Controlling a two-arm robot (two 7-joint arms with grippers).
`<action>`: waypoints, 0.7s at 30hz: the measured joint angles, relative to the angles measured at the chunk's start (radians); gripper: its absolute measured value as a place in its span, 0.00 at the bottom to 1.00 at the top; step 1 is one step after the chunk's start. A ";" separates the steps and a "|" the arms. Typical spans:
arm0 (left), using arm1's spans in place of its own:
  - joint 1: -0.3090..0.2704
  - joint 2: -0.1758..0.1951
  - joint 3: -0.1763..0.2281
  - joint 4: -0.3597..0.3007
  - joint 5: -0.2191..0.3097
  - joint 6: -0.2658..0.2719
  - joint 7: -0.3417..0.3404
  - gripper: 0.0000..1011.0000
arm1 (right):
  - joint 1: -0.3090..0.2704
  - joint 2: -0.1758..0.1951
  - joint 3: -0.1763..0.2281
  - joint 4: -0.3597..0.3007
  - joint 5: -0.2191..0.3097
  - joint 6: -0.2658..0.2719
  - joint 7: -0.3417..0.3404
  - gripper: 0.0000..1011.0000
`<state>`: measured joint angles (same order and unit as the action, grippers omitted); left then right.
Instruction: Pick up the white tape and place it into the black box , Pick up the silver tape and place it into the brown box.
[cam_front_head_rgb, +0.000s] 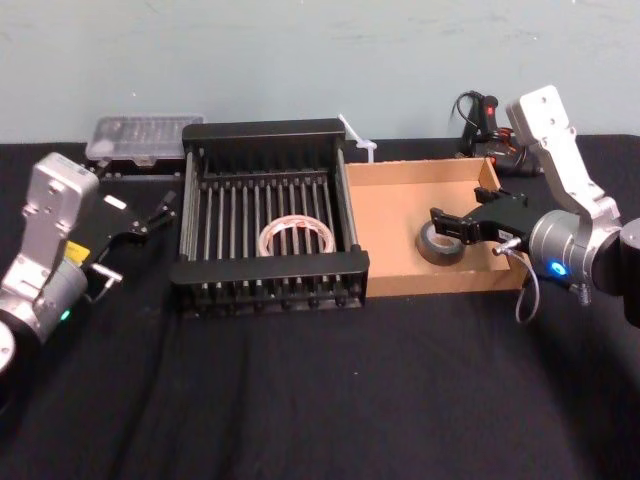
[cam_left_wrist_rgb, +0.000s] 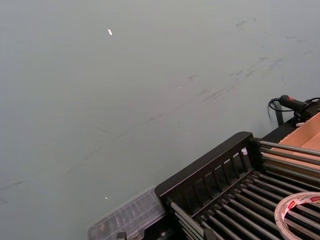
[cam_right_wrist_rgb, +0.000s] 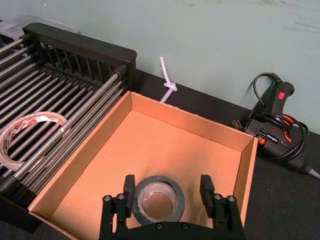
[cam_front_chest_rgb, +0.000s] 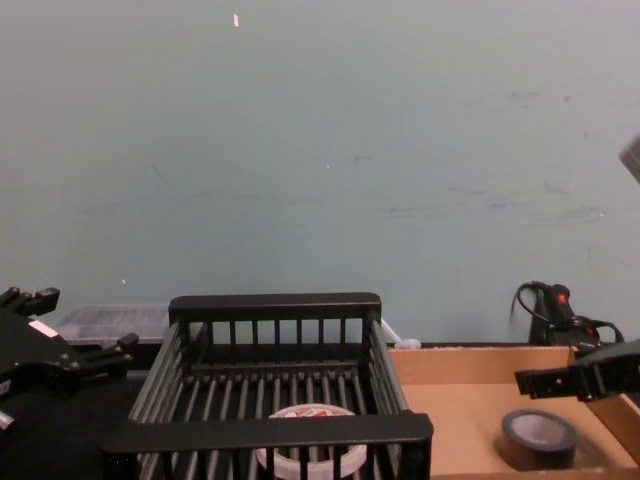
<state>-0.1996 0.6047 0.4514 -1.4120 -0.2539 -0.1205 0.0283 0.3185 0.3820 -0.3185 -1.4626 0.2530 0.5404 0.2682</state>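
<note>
The white tape (cam_front_head_rgb: 295, 238) lies flat on the slatted floor of the black box (cam_front_head_rgb: 270, 270), and its ring with red print also shows in the right wrist view (cam_right_wrist_rgb: 22, 137). On the floor of the brown box (cam_front_head_rgb: 400, 215) rests the silver tape (cam_front_head_rgb: 440, 244). My right gripper (cam_right_wrist_rgb: 168, 192) hovers just over the silver tape (cam_right_wrist_rgb: 156, 200), open, with one finger on each side and a gap between the right finger and the roll in the right wrist view. In the chest view that gripper (cam_front_chest_rgb: 578, 372) sits above the silver tape (cam_front_chest_rgb: 538, 432). My left gripper (cam_front_head_rgb: 145, 238) stays open, left of the black box.
A clear plastic case (cam_front_head_rgb: 143, 135) lies behind the black box at the back left. A glue gun with a coiled cable (cam_right_wrist_rgb: 272, 125) lies behind the brown box at the back right. A white zip tie (cam_front_head_rgb: 357, 138) lies between the two boxes at the rear.
</note>
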 joint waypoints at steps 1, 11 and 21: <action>0.000 0.000 0.000 0.000 0.000 0.000 0.000 0.99 | 0.000 0.000 0.000 0.000 0.000 0.000 0.000 0.81; 0.000 0.000 0.000 0.000 0.000 0.000 0.000 0.99 | -0.023 -0.002 0.024 -0.035 -0.005 -0.019 -0.009 0.99; 0.000 0.000 0.000 0.000 0.000 0.000 0.000 0.99 | -0.132 0.002 0.094 -0.144 -0.036 -0.171 -0.047 0.99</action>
<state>-0.1995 0.6047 0.4514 -1.4120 -0.2539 -0.1205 0.0283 0.1863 0.3838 -0.2243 -1.6067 0.2168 0.3689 0.2210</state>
